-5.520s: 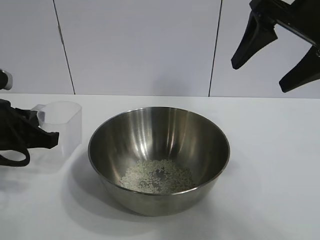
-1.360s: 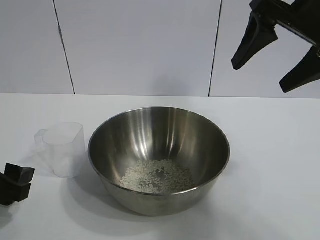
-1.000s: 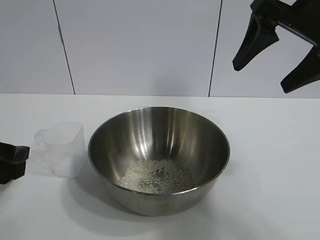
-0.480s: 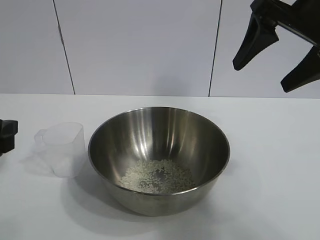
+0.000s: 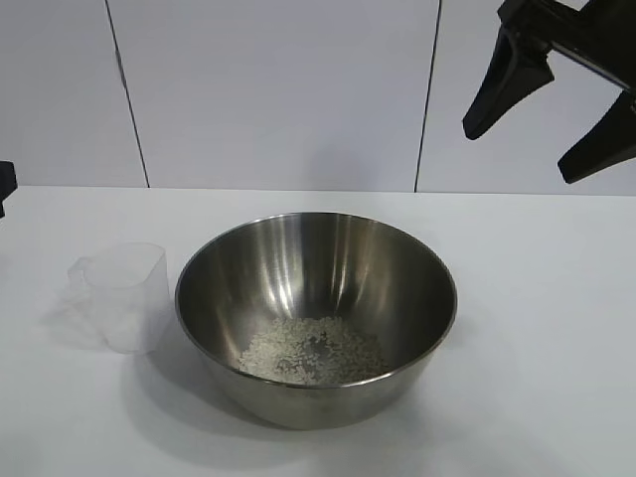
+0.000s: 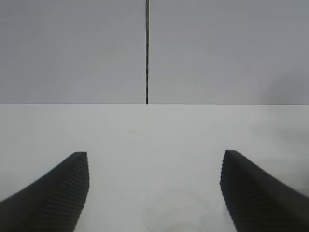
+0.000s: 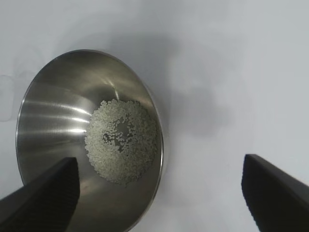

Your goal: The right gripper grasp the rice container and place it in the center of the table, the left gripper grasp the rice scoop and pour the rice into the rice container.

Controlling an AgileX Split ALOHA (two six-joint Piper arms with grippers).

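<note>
Rice container [image 5: 316,313] sits mid-desk [image 5: 537,328], upright, with the rice [image 5: 311,350] heaped in its bottom; same heap plain in the right wrist view [image 7: 123,140]. Rice scoop [image 5: 124,296] stands upright just left of the container, close to its wall but seemingly not touching, and looks empty. Right claw [image 5: 542,104] hangs high at the far right, well above the desk, fingers spread wide, gripping nothing. Left claw [image 6: 154,193] barely shows at the left edge of the exterior view; from its own wrist view, fingers spread apart over bare desk, nothing between them. Judging by how things lie, pour done, scoop set down. Risks from here: a light, empty plastic scoop so close to the container, easily tipped or pushed into the steel wall by any sweep of the left arm nearby; a knock on the rim likely to slide the container off centre or scatter grains; a low descent of the right claw equally liable to clip the rim.
</note>
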